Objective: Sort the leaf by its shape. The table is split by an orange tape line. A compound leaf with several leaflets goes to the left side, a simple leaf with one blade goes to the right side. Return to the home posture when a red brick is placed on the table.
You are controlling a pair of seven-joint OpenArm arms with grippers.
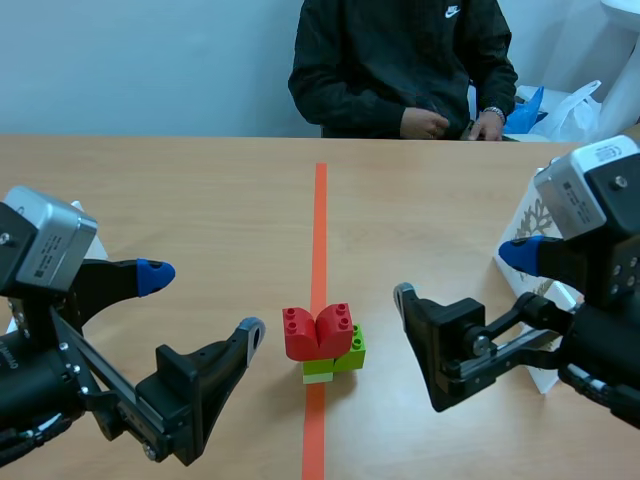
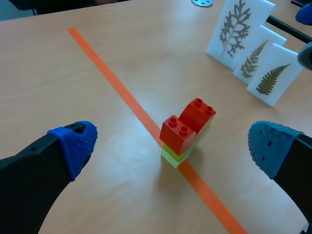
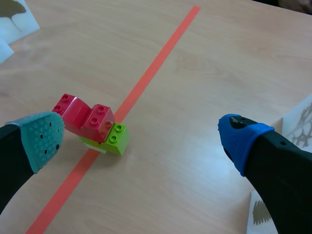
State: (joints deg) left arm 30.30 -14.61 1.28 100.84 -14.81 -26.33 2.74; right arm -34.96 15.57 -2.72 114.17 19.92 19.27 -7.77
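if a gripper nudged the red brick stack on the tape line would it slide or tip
Probably tip: the red brick sits on a narrower green base and overhangs it, so a high push seems likely to topple it. It looks like hard, rigid plastic, likely light, so a low push may slide it.

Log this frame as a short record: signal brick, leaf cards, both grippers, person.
red brick: stacked on green bricks, sitting on the orange tape line mid-table
leaf cards: three white cards in a row on the right side of the line
another card: on the left side, only partly in view
left gripper: open, holding nothing, left of the brick stack
right gripper: open, holding nothing, right of the brick stack
person: seated across the table, hands at its far edge
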